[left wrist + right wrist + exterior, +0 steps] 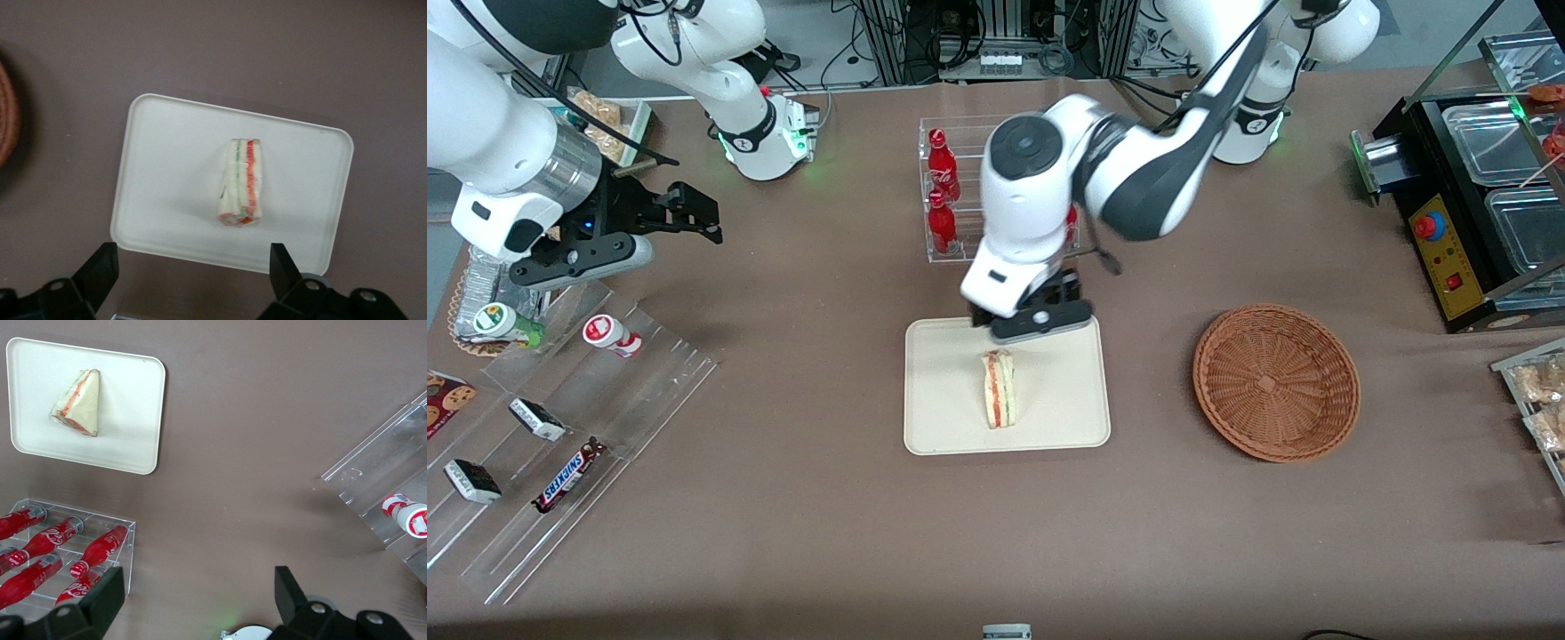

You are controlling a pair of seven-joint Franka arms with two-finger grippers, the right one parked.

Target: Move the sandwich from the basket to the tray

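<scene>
Sandwich wedge of pale bread with red and green filling (999, 388) resting on flat cream rectangular tray (943, 427), woven reddish-brown round basket (1276, 382) empty on desk; claw (193, 267) wide open, empty, above tray edge; placement apparently complete, retreat next.

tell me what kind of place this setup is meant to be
Likely a robotics lab staged as a snack counter: acrylic racks hold cola bottles and a Snickers bar, and cables run past the table's edge. The open gripper hovers above the sandwich on the tray, beside the empty basket.
</scene>
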